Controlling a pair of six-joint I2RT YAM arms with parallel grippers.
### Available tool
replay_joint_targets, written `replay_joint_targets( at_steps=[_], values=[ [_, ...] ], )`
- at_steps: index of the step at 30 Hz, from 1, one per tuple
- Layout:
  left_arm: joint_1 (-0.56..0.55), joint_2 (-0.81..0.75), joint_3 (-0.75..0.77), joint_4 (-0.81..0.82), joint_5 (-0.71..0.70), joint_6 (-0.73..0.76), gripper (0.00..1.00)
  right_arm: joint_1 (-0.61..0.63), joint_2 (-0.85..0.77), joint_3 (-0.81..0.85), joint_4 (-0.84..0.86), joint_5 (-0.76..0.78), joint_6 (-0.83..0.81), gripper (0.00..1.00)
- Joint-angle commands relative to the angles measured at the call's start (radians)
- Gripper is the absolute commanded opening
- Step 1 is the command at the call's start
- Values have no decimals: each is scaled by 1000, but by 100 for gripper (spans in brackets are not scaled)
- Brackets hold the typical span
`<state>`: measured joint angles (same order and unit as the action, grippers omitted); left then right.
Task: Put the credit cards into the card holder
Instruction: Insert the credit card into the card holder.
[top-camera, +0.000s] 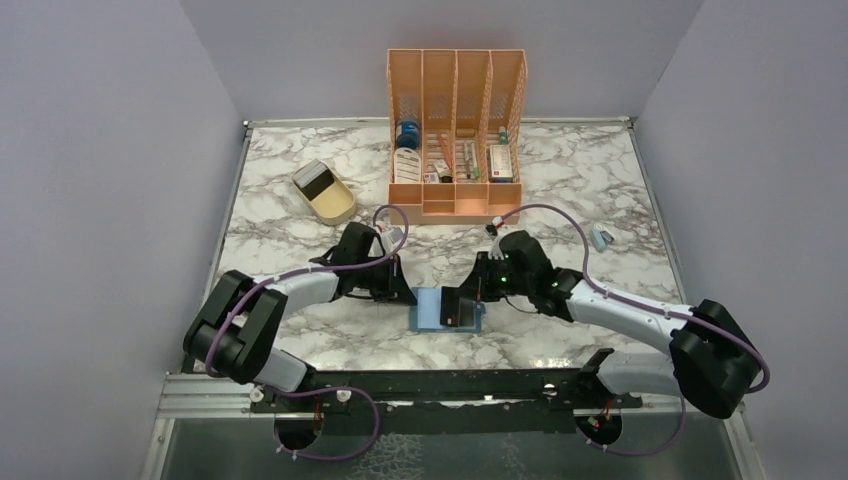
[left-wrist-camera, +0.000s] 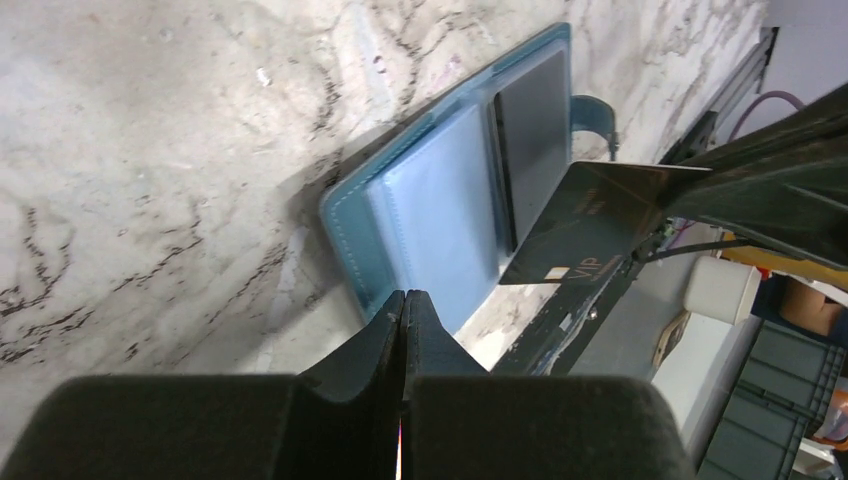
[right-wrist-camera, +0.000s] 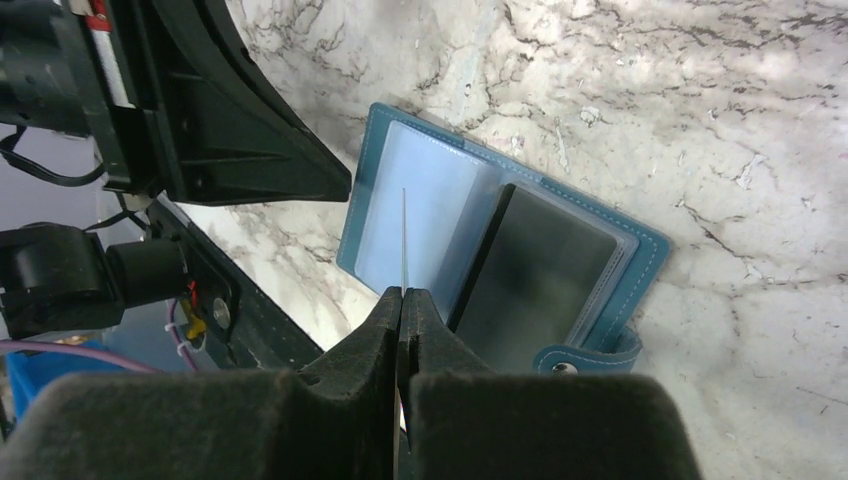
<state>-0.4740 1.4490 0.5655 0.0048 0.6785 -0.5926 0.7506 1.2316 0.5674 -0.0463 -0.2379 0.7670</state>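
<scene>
The card holder lies open and flat on the marble bench, at the lower middle of the overhead frame between the two arms. One dark card already sits in its right-hand page, next to the snap tab. The left-hand page shows only clear sleeves.

A second credit card is in the air just above the holder, clamped in the right hand. The step in hand looks like insertion, with the card brought over the open holder but not yet in a pocket. The next move calls for lining the card's leading edge up with a sleeve mouth and sliding it in at a shallow angle, while the holder is kept from skidding.

The left hand has its fingers pressed together, tips at the holder's outer edge. Whether they nip the cover or merely rest against it, I cannot tell.

The right wrist view shows the held card only edge-on, as a thin bright line. The left wrist view shows its dark face and "VIP" lettering — and that it stands tilted over the dark-card page. All three views show how both arms converge on the holder.
</scene>
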Motion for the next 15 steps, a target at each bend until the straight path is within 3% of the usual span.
replay_joint_targets(
  at_steps=[1,15],
  values=[
    [-8,25,-28,37,-64,-3,0,-16,9,23,8,31,-35,1],
    [-13,84,-13,-38,-139,50,0,-77,37,20,37,-62,-6,1]
  ],
)
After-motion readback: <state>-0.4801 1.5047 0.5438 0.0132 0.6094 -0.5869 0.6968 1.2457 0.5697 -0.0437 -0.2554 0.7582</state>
